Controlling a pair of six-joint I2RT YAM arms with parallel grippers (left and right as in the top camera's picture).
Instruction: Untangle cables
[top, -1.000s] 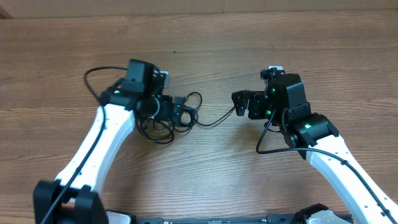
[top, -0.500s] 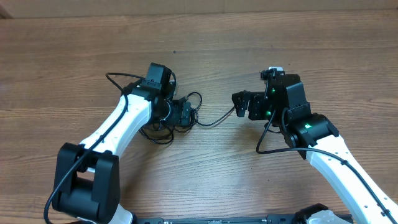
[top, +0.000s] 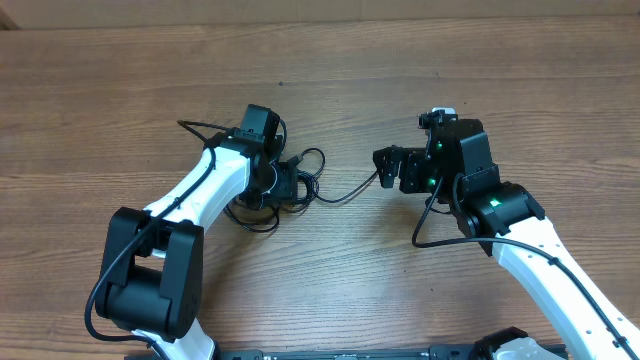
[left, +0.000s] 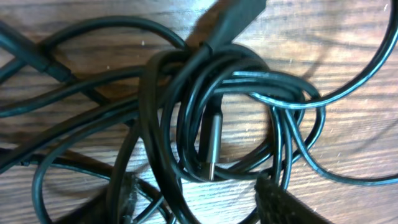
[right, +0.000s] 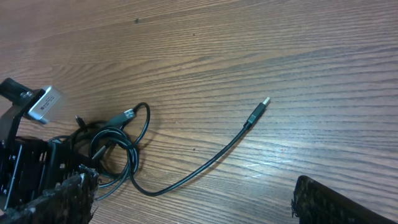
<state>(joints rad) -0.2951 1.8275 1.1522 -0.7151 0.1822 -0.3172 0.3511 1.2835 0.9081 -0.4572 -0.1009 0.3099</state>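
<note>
The left tool (top: 293, 183) has been lowered onto the cables (left: 152, 112), which lie knotted on the worktop (top: 330, 80). It has been narrowed from wide open to about half, though whether a strand is pinched cannot be told. The right tool (top: 388, 165) is held wide open and empty, beside the plug (right: 258, 112) trailing from the cables, so a first pull is judged to be near.

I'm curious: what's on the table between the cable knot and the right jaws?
Just one loose cable ending in a silver plug; the right wrist view shows it clearly.
</note>
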